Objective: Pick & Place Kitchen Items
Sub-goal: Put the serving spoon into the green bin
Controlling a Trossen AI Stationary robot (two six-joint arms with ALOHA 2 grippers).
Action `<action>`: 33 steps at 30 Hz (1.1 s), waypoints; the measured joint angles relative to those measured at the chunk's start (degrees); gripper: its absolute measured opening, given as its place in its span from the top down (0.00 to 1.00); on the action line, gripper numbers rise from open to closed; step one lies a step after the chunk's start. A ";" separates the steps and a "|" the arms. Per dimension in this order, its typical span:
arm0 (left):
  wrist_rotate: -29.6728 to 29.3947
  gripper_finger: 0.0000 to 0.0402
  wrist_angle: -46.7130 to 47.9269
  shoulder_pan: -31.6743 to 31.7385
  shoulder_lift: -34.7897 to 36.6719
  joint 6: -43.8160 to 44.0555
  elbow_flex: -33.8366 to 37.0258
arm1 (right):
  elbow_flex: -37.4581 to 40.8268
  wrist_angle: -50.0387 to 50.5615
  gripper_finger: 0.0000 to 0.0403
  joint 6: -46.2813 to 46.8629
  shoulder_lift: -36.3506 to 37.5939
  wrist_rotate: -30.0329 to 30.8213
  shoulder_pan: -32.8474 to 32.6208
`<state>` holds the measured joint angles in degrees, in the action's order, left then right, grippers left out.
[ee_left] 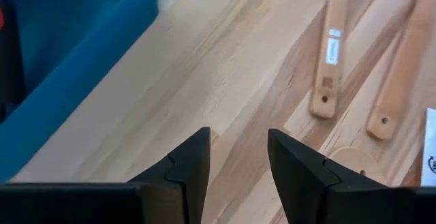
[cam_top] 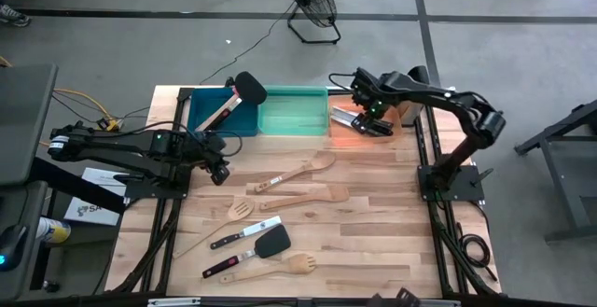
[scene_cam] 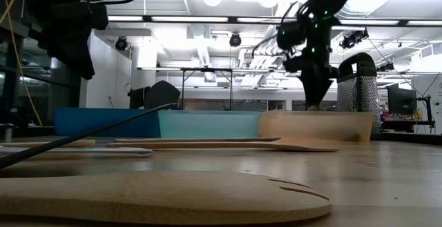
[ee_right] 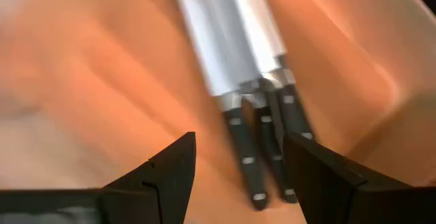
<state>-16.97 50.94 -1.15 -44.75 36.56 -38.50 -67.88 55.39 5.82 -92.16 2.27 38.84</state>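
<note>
Right gripper (ee_right: 235,183) hangs open over the orange bin (cam_top: 347,137) at the table's far edge, knives (ee_right: 238,67) probably just released inside; left gripper (ee_left: 238,176) waits open beside the blue bin (cam_top: 210,120).

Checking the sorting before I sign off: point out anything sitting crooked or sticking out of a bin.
One thing stands out: the black turner in the blue bin leans diagonally, its head poking above the back rim. The knives lie flat in the orange bin.
</note>
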 joint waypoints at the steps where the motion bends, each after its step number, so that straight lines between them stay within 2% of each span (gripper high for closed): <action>1: -0.04 0.64 -1.04 0.00 -0.02 -1.18 0.00 | 0.00 0.04 0.48 0.52 0.94 -0.82 -0.44; 9: 1.19 0.64 -13.23 0.00 -5.90 -9.43 -0.08 | 0.00 0.79 0.50 5.08 7.16 -1.05 -5.06; 12: 1.95 0.64 -14.73 0.00 -9.82 -10.07 -0.07 | 0.00 0.73 0.50 6.44 9.10 -0.77 -6.49; 14: 4.52 0.64 -14.77 0.02 -11.96 -9.64 -0.07 | 0.00 0.73 0.50 7.18 10.25 -0.73 -7.16; 18: 13.49 0.64 -11.96 0.00 -15.05 -4.58 -0.07 | 0.00 0.90 0.50 9.24 11.64 -0.74 -8.60; 22: 25.54 0.64 -5.69 -0.02 -16.59 0.58 -0.07 | 0.00 1.37 0.50 9.58 12.27 -0.71 -10.27; 24: 29.47 0.64 -2.28 -0.80 -17.04 3.11 -0.07 | 0.00 1.36 0.50 9.54 12.28 -0.73 -11.03; 29: 29.40 0.64 1.00 -6.75 -17.07 10.85 -0.02 | 0.00 1.36 0.50 9.43 12.28 -0.73 -12.25; 33: 26.54 0.64 0.17 -13.69 -17.07 17.35 -0.02 | 0.00 1.38 0.50 9.41 12.28 -0.70 -13.05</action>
<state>9.57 51.11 -14.84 -61.82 53.90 -38.52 -67.88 56.77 15.22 -79.88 1.56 25.79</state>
